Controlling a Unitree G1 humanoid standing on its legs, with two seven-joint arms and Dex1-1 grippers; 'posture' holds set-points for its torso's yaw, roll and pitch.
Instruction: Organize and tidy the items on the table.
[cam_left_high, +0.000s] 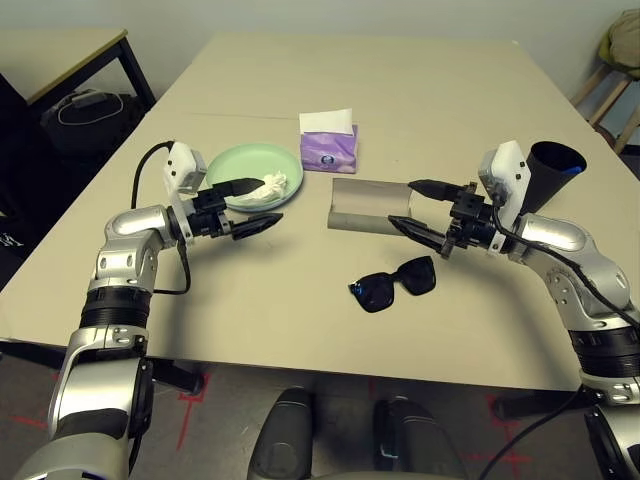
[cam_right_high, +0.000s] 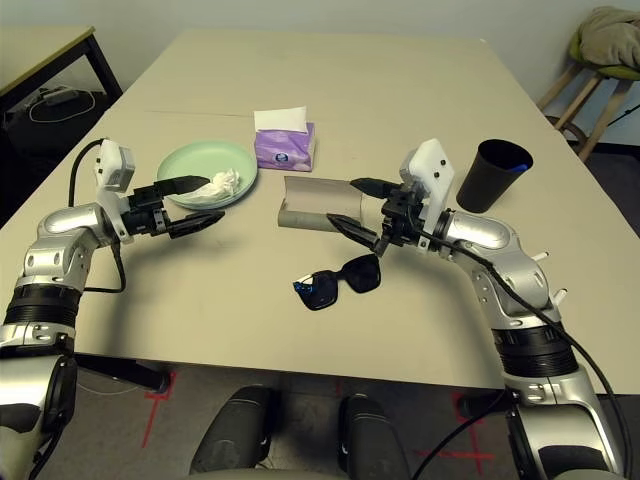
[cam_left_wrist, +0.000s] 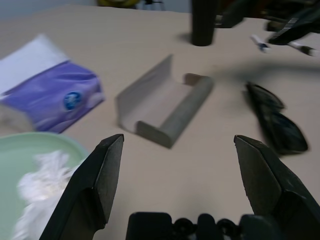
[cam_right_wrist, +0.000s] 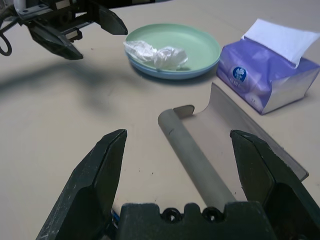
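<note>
From your head view, the left gripper (cam_left_high: 252, 206) gapes empty by the mint green plate (cam_left_high: 240, 165) holding the crumpled tissue (cam_left_high: 272, 185); the right gripper (cam_left_high: 420, 210) gapes over the open glasses case (cam_left_high: 365, 205). Your left wrist view adds sunglasses (cam_left_wrist: 275, 122); right wrist, the tissue box (cam_right_wrist: 267, 82)

1. the beige table (cam_left_high: 420, 80) is carrying the stacked plates (cam_left_high: 225, 170) and the purple tissue box (cam_left_high: 329, 147).
2. the open glasses case (cam_left_high: 365, 205), black sunglasses (cam_left_high: 393, 284) and black cup (cam_right_high: 492, 174) are lying on it.
</note>
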